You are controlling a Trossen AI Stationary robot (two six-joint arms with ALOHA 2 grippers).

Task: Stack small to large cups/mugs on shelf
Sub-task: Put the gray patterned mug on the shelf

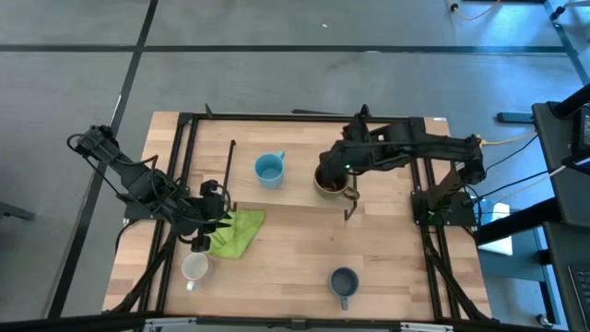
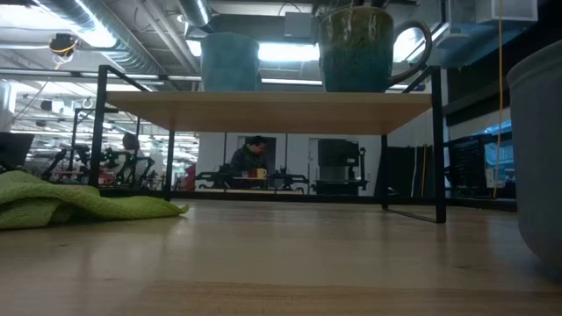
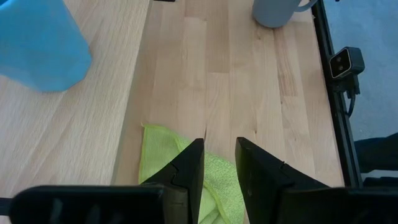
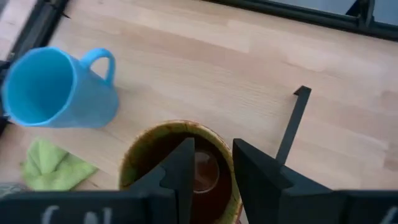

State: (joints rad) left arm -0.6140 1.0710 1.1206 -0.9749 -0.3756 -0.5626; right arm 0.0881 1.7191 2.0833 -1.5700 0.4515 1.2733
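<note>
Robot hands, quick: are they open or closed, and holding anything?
Left gripper: open a little, holding nothing, above the green cloth.
Right gripper: open a little, holding nothing, fingers over the brown mug on the shelf.

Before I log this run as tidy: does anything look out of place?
Only the green cloth, lying crumpled on the tabletop under the left pincer. The light blue mug and brown mug stand upright on the shelf; nothing looks spilled or damaged.
</note>
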